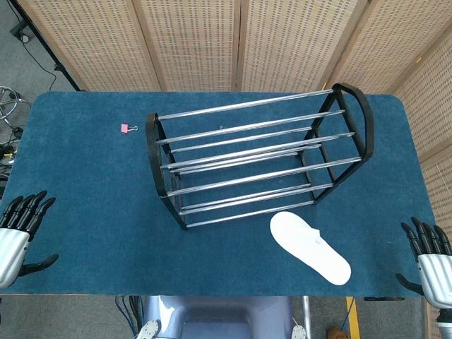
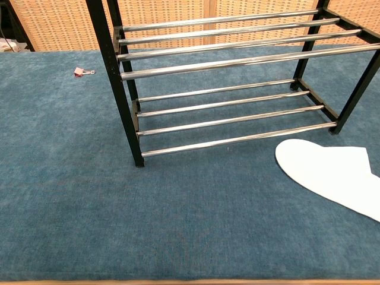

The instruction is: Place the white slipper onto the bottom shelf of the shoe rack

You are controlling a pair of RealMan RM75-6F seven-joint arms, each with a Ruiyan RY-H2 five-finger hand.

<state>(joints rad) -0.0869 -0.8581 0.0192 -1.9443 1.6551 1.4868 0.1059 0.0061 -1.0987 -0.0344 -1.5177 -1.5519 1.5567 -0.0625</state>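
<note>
slipper (image 1: 309, 246), white, is seen on the blue table (image 1: 85, 162) before the shoe rack (image 1: 258, 155), well apart from the spread, empty fingers of right hand (image 1: 431, 258) and left hand (image 1: 18, 229).

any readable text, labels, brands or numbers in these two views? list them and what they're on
None: no readable text, label, brand or number in either view.
white slipper: plain, no print visible.
shoe rack: bare chrome bars and black frame, no label.
pink binder clip: too small to show any marking.
left hand and right hand: no markings legible.
</note>
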